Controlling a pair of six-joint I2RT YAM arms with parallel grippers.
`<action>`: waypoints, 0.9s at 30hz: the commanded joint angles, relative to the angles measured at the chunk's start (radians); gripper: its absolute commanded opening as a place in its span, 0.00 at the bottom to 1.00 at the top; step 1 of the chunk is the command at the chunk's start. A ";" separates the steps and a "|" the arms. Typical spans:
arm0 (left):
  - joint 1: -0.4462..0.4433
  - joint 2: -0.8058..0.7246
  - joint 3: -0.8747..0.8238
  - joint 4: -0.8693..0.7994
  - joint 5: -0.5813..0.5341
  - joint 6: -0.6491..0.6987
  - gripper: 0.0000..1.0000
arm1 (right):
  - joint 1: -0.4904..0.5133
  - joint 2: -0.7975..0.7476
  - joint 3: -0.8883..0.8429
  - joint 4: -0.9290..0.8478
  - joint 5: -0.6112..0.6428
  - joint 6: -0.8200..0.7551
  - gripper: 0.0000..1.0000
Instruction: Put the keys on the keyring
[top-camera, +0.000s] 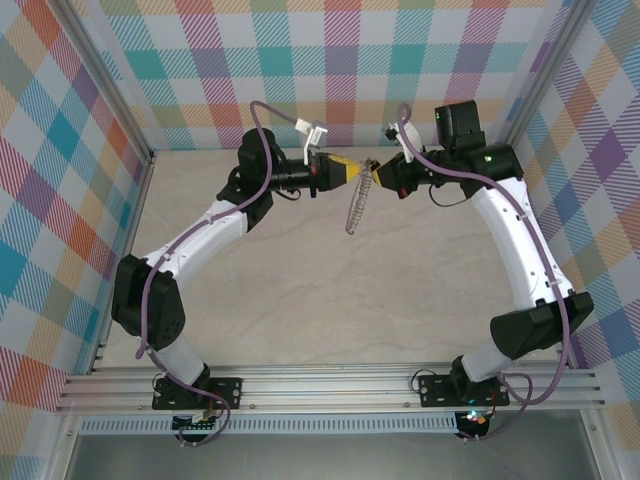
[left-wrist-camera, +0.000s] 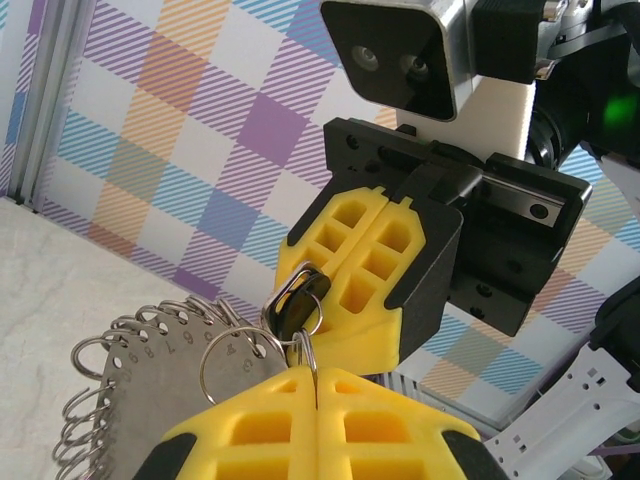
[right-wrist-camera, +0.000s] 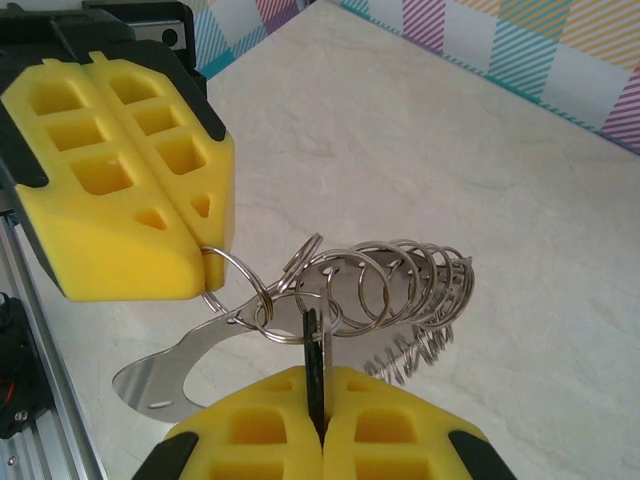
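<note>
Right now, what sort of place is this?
Probably a lab test cell: plaid panel walls on three sides, an aluminium frame, and a left arm and right arm bolted to a rail at the table's near edge.

The left arm (top-camera: 200, 235) and right arm (top-camera: 520, 240) had white shells between bulky black joints, a purple cable (top-camera: 147, 305) trailing along each. Each pincer's fingers (right-wrist-camera: 110, 170) were yellow blocks with square and triangular pockets, edged in black. Behind the right pincer (left-wrist-camera: 308, 305) sat a black carriage (left-wrist-camera: 500, 240) with screw holes, a dark-faced camera (left-wrist-camera: 395, 55) above it, a green light (left-wrist-camera: 625, 110) further back.
</note>
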 joint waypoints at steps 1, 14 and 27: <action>0.002 -0.051 0.044 0.010 0.062 0.022 0.00 | -0.024 0.011 0.049 -0.001 0.054 -0.019 0.00; -0.006 -0.039 0.063 -0.007 0.067 0.027 0.00 | -0.001 0.051 0.125 -0.015 -0.053 0.007 0.00; -0.012 -0.030 0.071 -0.015 0.072 0.031 0.00 | 0.023 0.096 0.225 -0.052 -0.031 -0.008 0.00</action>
